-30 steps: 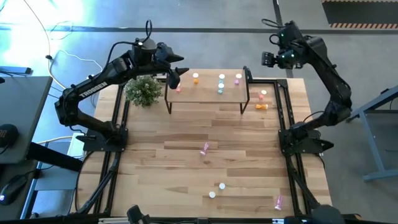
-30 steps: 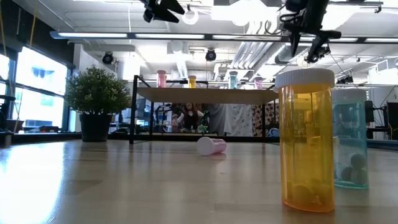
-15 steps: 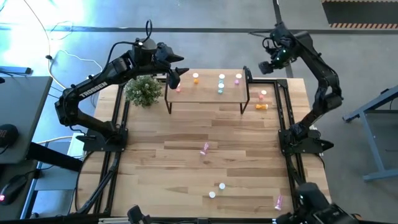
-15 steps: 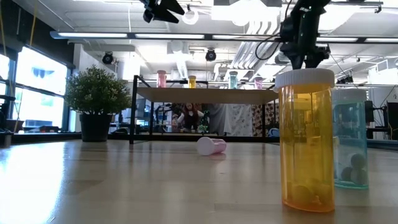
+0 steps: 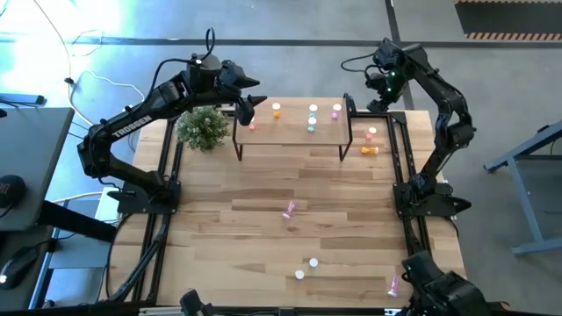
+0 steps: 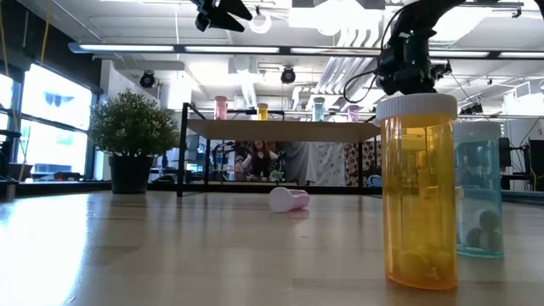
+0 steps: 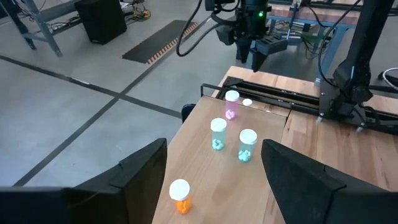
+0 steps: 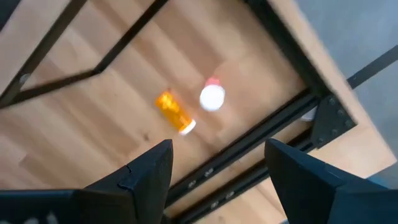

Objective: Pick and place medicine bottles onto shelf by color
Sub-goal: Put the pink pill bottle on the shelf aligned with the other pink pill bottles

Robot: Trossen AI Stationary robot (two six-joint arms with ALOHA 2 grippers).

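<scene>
Your right claw [image 5: 379,88] has come down and turned to point downward since a second ago and now hangs open and empty past the shelf [image 5: 294,132] at its right end. Below it, on the surface [image 5: 290,184], wait a toppled orange bottle [image 8: 173,112] and an upright pink one [image 8: 212,97]; one of them looks like your next pick. Your left claw [image 5: 248,110] has not moved: open, empty, over the shelf's left end, where five bottles already stand
</scene>
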